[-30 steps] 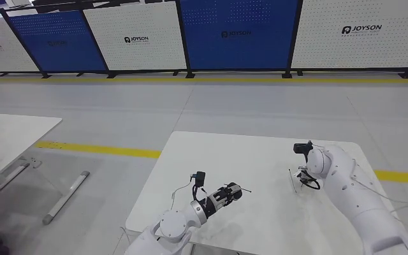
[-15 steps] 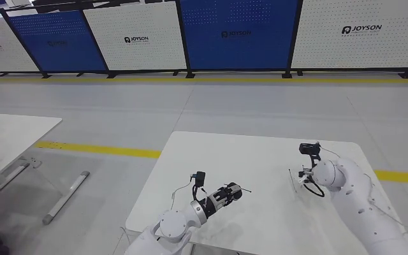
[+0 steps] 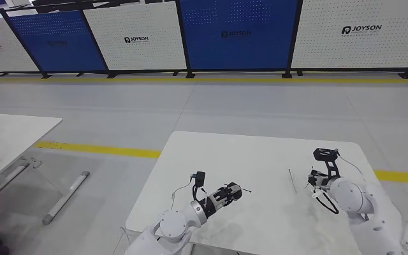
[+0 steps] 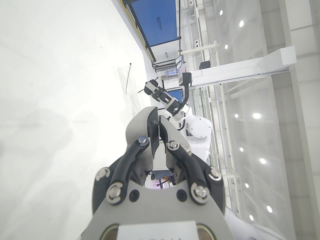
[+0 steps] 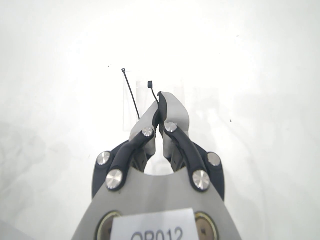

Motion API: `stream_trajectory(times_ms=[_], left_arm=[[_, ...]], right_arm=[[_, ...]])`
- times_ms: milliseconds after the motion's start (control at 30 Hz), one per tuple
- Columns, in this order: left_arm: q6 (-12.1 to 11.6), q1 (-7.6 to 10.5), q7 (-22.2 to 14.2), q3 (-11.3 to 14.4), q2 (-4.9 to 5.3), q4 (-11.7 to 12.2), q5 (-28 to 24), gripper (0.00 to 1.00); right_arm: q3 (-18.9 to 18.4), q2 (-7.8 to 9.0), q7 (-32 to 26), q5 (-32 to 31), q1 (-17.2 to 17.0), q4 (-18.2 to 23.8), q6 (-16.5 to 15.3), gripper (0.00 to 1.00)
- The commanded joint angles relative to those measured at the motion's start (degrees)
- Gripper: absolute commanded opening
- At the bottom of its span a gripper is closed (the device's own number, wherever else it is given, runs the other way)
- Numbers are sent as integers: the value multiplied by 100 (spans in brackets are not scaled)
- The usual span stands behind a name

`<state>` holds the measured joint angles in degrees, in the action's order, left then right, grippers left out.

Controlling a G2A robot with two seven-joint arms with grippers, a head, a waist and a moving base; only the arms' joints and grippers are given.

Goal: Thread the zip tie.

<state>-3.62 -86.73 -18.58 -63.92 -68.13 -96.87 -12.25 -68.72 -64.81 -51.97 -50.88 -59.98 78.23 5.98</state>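
Note:
My right gripper [image 5: 160,98] is shut on a black zip tie [image 5: 153,91] whose head sticks out past the fingertips, a little above the white table [image 5: 75,26]. From above, that gripper [image 3: 313,180] hovers over the table's right side. A second black zip tie [image 5: 130,93] lies flat just beside it, seen from above as a thin line [image 3: 291,180]. My left gripper [image 4: 157,114] is shut near the table's front left [image 3: 234,190], with a thin black strip [image 3: 246,189] poking out of it toward the right arm.
A clear plastic sheet [image 5: 175,88] lies under the loose zip tie. The table's wide middle [image 3: 255,159] separates the two arms. The table's right edge [image 3: 363,159] is close to the right arm.
My right gripper has pulled back from the loose zip tie toward the table's right edge, with a zip tie in its fingers. The left arm has stayed still.

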Motion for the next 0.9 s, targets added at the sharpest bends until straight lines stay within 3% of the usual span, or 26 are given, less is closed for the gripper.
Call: stream_trajectory(times_ms=[0,167,267,367,467,567,633,867], left_arm=[[0,0,0,0,0,0,0,0],[0,0,0,0,0,0,0,0],[0,0,0,0,0,0,0,0],[0,0,0,0,0,0,0,0],[0,0,0,0,0,0,0,0],[0,0,0,0,0,0,0,0],[0,0,0,0,0,0,0,0],[0,0,0,0,0,0,0,0]], right_arm=[[0,0,0,0,0,0,1,0],[0,-2,117,-3,-44,22,-19,0],[-312,45,305,404,-258,252,-440,0],[-852,149,631,540,-747,815,-762,0],[-1384,229,1340,630,-1568,1505,-1082,0],[-1731,278,1747,912,-2212,1821,-1708,0],[-1788,296,1654,1106,-2309,1745,-2056,0],[-1788,296,1654,1106,-2309,1745,-2056,0]])
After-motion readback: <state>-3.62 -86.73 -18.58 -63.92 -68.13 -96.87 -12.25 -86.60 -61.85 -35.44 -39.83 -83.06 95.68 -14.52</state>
